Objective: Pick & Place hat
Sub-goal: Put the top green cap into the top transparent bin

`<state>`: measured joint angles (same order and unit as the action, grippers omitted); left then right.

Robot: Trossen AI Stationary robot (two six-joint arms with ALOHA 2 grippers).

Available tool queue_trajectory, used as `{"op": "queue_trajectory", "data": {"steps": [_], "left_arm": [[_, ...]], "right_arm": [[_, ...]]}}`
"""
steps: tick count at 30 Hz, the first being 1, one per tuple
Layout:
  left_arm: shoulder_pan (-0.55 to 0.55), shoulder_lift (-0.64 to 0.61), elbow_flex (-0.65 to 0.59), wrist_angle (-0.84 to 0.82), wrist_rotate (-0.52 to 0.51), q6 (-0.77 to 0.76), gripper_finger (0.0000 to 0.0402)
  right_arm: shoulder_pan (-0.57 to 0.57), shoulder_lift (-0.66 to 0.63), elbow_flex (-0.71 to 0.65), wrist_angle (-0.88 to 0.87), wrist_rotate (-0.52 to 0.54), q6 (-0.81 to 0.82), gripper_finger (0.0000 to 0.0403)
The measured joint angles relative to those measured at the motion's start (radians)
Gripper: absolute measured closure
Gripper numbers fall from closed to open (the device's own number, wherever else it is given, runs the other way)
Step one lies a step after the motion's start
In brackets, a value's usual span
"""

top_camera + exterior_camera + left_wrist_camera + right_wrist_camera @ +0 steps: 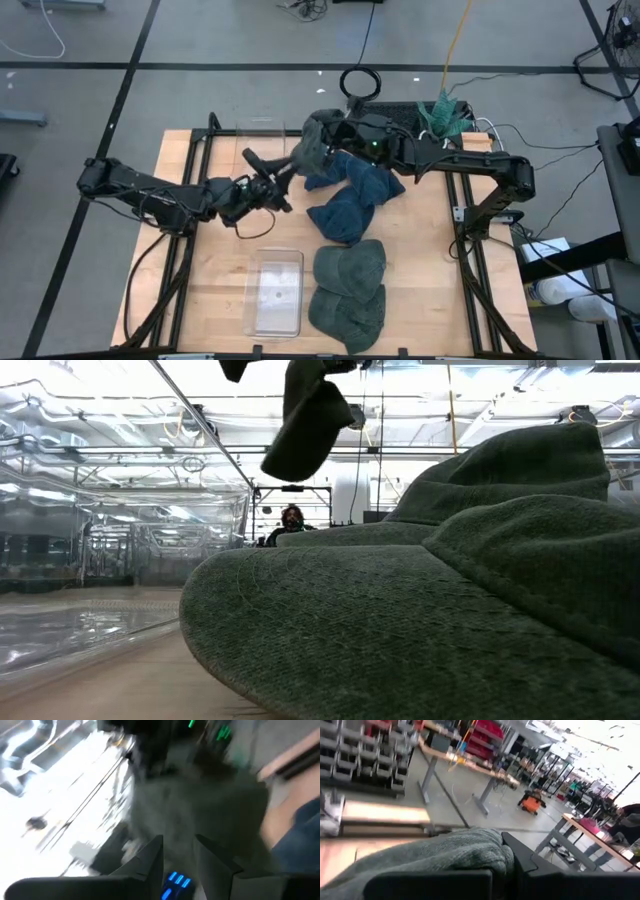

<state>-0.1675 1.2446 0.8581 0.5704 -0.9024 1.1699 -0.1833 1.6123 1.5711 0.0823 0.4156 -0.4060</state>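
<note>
— High view first, starting at the left: what is there?

— The left arm reaches in from the left edge of the wooden worktop (200, 290) towards its middle. Its left end effector (283, 172) is at the lower edge of a grey-green hat (312, 147) that hangs in the air. In the left wrist view the two dark fingers (150, 857) stand a little apart with grey fabric right in front of them; I cannot tell whether they pinch it.

— And on the near side of the worktop?

— A clear plastic bin (275, 290) lies near the front edge, left of centre. Just to its right two more grey-green hats (348, 290) lie stacked, touching each other. They fill most of the low view.

— Where is the hat being handled?

— It is lifted off the surface, just far of the worktop's middle, between the two arms. In the low view it dangles from the top of the frame, well above the worktop. The right end effector (330, 125) is closed on the hat's upper part; the right wrist view shows the knitted fabric bunched against its fingers.

— Anything beneath it?

— A pile of blue hats (350, 200) lies at the centre, right of the left end effector, below the lifted one.

— Further right?

— The right arm comes in from the far right corner, and a teal bundle (442, 117) sits past the far edge there.
</note>
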Motion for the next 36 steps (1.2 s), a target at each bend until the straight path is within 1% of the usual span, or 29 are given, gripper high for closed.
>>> {"op": "queue_trajectory", "data": {"steps": [1, 3, 6, 9, 13, 17, 20, 24, 27, 29, 31, 33, 36], "left_arm": [[0.006, 0.000, 0.000, -0.001, -0.031, 0.028, 0.0286], [0.013, 0.000, 0.000, -0.023, -0.052, 0.058, 0.0286], [0.005, 0.001, 0.000, -0.035, -0.008, 0.062, 0.0286], [-0.014, 0.001, 0.000, -0.053, 0.029, 0.083, 0.0286], [-0.025, 0.001, 0.000, -0.097, 0.015, 0.104, 0.0286], [-0.023, 0.001, 0.000, -0.109, -0.073, 0.111, 0.0286], [-0.014, 0.001, 0.000, -0.112, -0.109, 0.111, 0.0286], [-0.008, 0.001, 0.000, -0.110, -0.119, 0.102, 0.0286], [-0.013, 0.001, 0.000, -0.097, -0.100, 0.046, 0.0284], [-0.019, 0.001, 0.000, -0.093, -0.075, 0.007, 0.0276], [-0.024, 0.001, 0.000, -0.093, -0.068, -0.018, 0.0258], [-0.024, 0.001, 0.000, -0.086, -0.081, -0.037, 0.0230], [-0.017, 0.001, 0.000, -0.072, -0.086, -0.049, 0.0177]], "right_arm": [[-0.004, 0.000, 0.000, 0.021, -0.011, 0.020, 0.0399], [-0.023, -0.002, 0.000, 0.059, -0.088, 0.084, 0.0399], [-0.057, 0.005, 0.000, 0.108, -0.210, 0.198, 0.0399], [-0.081, 0.019, -0.001, 0.150, -0.255, 0.267, 0.0399], [-0.093, 0.025, -0.001, 0.201, -0.313, 0.338, 0.0399], [-0.089, 0.025, -0.001, 0.230, -0.314, 0.329, 0.0399], [-0.089, 0.026, -0.001, 0.263, -0.314, 0.330, 0.0399], [-0.090, 0.026, -0.001, 0.296, -0.313, 0.340, 0.0399], [-0.090, 0.026, -0.001, 0.293, -0.311, 0.333, 0.0399], [-0.096, 0.026, -0.001, 0.287, -0.308, 0.333, 0.0399], [-0.098, 0.026, -0.001, 0.278, -0.309, 0.333, 0.0399], [-0.099, 0.026, -0.001, 0.270, -0.309, 0.331, 0.0399], [-0.097, 0.026, -0.001, 0.254, -0.313, 0.309, 0.0399]]}}
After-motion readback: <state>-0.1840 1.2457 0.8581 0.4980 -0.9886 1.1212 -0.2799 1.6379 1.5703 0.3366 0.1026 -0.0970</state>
